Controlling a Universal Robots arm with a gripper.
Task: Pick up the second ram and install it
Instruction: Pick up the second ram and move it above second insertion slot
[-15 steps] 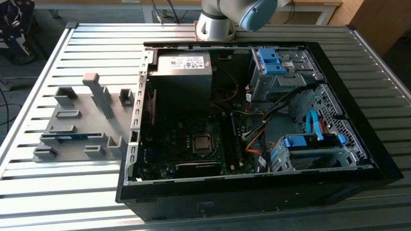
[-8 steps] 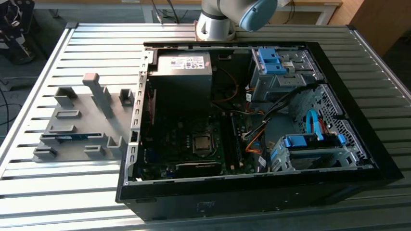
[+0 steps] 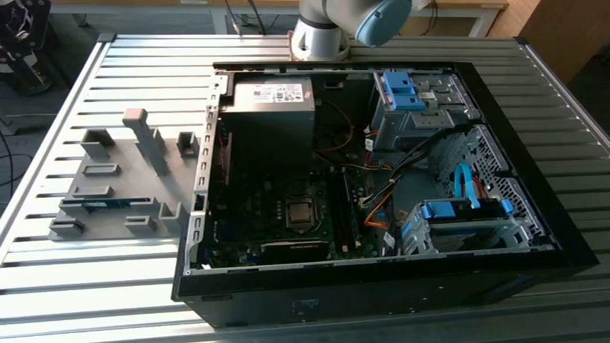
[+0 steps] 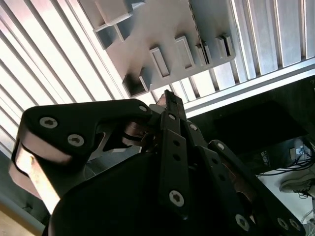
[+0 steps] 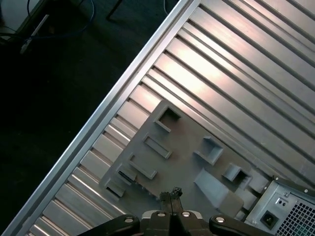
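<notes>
- Jaws of the gripper (image 5: 171, 194) (image 4: 170, 97) sit together, empty, in both wrist views, facing the grey holder (image 5: 183, 160).
- You find the second ram (image 3: 103, 204) in the exterior view, slotted in that holder, lengthwise between the exterior view's left and right.

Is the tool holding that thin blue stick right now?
No. The second ram lies in a slot of the grey holder, on the exterior view's left of the open computer case.

The second ram (image 3: 105, 204) is a thin, long, narrow blue-teal stick. It lies level in the grey holder (image 3: 119, 187), in a slot near the holder's front edge, on the exterior view's left of the open computer case (image 3: 381, 286). It seems to stand on its long edge, with only a strip of it showing.
</notes>
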